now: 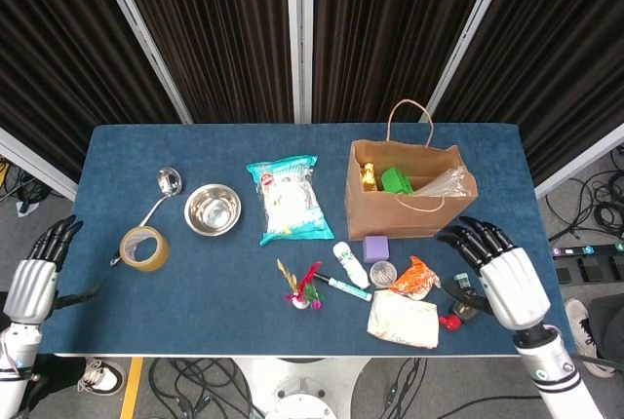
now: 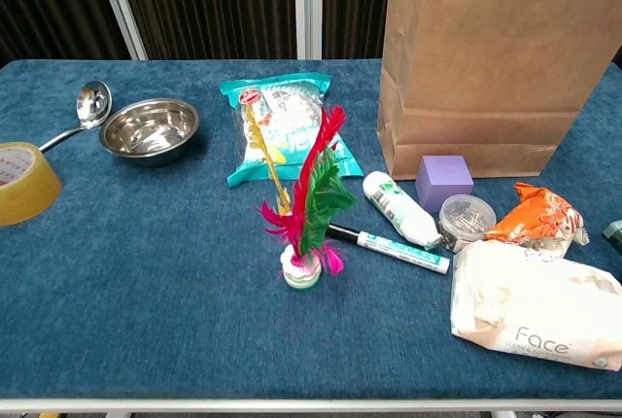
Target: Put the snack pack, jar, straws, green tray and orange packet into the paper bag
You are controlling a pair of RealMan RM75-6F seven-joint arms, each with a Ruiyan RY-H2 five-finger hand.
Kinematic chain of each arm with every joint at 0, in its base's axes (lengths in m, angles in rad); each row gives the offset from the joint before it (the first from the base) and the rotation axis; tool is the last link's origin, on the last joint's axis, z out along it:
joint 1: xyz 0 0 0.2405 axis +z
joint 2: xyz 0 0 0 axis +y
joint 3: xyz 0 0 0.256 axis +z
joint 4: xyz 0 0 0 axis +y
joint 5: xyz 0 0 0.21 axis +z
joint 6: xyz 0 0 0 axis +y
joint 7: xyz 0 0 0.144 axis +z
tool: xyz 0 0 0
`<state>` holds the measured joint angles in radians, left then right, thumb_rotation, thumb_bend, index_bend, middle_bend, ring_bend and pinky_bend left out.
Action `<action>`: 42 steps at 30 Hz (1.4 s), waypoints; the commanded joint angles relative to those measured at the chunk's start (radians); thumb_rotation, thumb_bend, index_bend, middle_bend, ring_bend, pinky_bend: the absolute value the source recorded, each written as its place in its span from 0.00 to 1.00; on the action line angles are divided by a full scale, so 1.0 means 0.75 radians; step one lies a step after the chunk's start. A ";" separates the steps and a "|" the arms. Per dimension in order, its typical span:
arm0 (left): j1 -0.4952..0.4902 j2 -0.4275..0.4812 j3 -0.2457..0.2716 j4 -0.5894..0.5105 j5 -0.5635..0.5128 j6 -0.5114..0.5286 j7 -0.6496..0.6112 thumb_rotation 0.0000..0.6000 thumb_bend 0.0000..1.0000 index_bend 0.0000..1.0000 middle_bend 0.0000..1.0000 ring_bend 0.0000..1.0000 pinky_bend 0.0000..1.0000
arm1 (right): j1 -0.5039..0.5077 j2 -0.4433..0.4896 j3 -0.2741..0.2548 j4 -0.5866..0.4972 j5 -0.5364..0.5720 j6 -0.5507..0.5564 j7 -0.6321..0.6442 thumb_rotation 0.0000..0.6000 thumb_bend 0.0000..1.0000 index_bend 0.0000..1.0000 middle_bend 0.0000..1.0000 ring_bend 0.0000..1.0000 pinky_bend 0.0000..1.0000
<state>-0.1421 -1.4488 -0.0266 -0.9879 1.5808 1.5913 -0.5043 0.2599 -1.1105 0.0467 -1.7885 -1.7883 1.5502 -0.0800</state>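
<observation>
Far left of paper bag point(image 1: 409, 197), off table edge, left hand point(image 1: 35, 273) hangs w/ fingers spread, empty. Snack pack point(image 1: 288, 198) lies just left of bag; green tray point(image 1: 396, 179) + jar point(image 1: 368, 176) sit inside it. Orange packet point(image 1: 415, 277) lies just below bag; right hand point(image 1: 499, 267) beside it, fingers apart, holding nothing.

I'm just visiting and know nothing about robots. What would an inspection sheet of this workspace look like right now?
Surface: blue cloth table, flat.
Job's things: paper bag upright, green tray and a gold-lidded jar inside; snack pack lying flat to its left; orange packet in front of it, outside.
Clutter: steel bowl, ladle, tape roll, feather toy, marker, white bottle, purple cube, wipes pack.
Robot hands: right robot hand open, right of the orange packet; left robot hand open, off the table's left edge.
Cables: bundles on the floor at right and below the table.
Surroundings: dark curtains behind.
</observation>
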 commanded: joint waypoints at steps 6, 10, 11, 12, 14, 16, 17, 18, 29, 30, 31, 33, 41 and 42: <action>-0.001 -0.009 0.007 -0.004 0.012 0.004 0.011 1.00 0.06 0.11 0.14 0.01 0.16 | -0.004 -0.094 -0.073 0.318 0.036 -0.157 0.009 1.00 0.00 0.33 0.30 0.20 0.29; 0.002 -0.012 0.008 -0.008 0.009 0.002 0.019 1.00 0.06 0.11 0.14 0.01 0.16 | 0.060 -0.106 -0.077 0.329 0.040 -0.291 -0.082 1.00 0.00 0.34 0.28 0.20 0.30; 0.002 -0.014 0.008 -0.008 0.008 0.002 0.020 1.00 0.06 0.11 0.14 0.01 0.16 | 0.080 -0.108 -0.073 0.324 0.048 -0.331 -0.115 1.00 0.00 0.34 0.28 0.20 0.30; 0.003 -0.014 0.008 -0.007 0.007 0.001 0.020 1.00 0.06 0.11 0.14 0.01 0.16 | 0.095 -0.107 -0.068 0.316 0.058 -0.362 -0.138 1.00 0.00 0.33 0.27 0.19 0.30; 0.003 -0.014 0.007 -0.005 0.005 -0.001 0.018 1.00 0.06 0.11 0.14 0.01 0.16 | 0.130 -0.101 -0.051 0.288 0.086 -0.428 -0.190 1.00 0.00 0.33 0.26 0.18 0.30; 0.004 -0.015 0.005 -0.001 0.002 -0.001 0.014 1.00 0.06 0.11 0.14 0.01 0.16 | 0.155 -0.099 -0.037 0.269 0.103 -0.468 -0.239 1.00 0.00 0.33 0.26 0.18 0.30; 0.005 -0.015 0.004 0.002 -0.001 -0.002 0.011 1.00 0.06 0.11 0.14 0.01 0.16 | 0.168 -0.100 -0.031 0.258 0.115 -0.491 -0.265 1.00 0.00 0.33 0.26 0.18 0.30; 0.005 -0.016 0.003 0.004 -0.003 -0.002 0.009 1.00 0.06 0.11 0.14 0.01 0.16 | 0.178 -0.102 -0.026 0.250 0.126 -0.509 -0.281 1.00 0.00 0.33 0.26 0.18 0.30; 0.013 -0.031 0.005 0.040 -0.013 -0.011 -0.022 1.00 0.06 0.11 0.14 0.01 0.16 | 0.254 -0.164 -0.029 0.294 0.229 -0.672 -0.280 1.00 0.00 0.32 0.25 0.17 0.29; 0.011 -0.032 0.003 0.043 -0.014 -0.014 -0.024 1.00 0.06 0.11 0.14 0.01 0.16 | 0.259 -0.172 -0.030 0.305 0.237 -0.681 -0.272 1.00 0.00 0.32 0.25 0.17 0.29; 0.009 -0.032 0.002 0.045 -0.014 -0.018 -0.028 1.00 0.06 0.11 0.14 0.01 0.16 | 0.264 -0.185 -0.032 0.322 0.247 -0.693 -0.262 1.00 0.00 0.32 0.25 0.17 0.29; 0.006 -0.032 0.000 0.048 -0.015 -0.020 -0.033 1.00 0.06 0.11 0.14 0.01 0.16 | 0.274 -0.205 -0.037 0.348 0.260 -0.716 -0.249 1.00 0.00 0.32 0.25 0.17 0.29; 0.010 -0.026 -0.003 0.055 -0.016 -0.012 -0.046 1.00 0.06 0.11 0.14 0.01 0.16 | 0.318 -0.291 -0.052 0.451 0.272 -0.770 -0.204 1.00 0.00 0.32 0.25 0.17 0.29; 0.010 -0.025 -0.004 0.055 -0.017 -0.011 -0.048 1.00 0.06 0.11 0.14 0.01 0.16 | 0.322 -0.296 -0.054 0.457 0.274 -0.777 -0.204 1.00 0.00 0.32 0.25 0.17 0.29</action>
<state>-0.1346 -1.4677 -0.0295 -0.9466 1.5681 1.5831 -0.5400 0.4978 -1.3287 0.0084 -1.4489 -1.5844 0.9713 -0.2345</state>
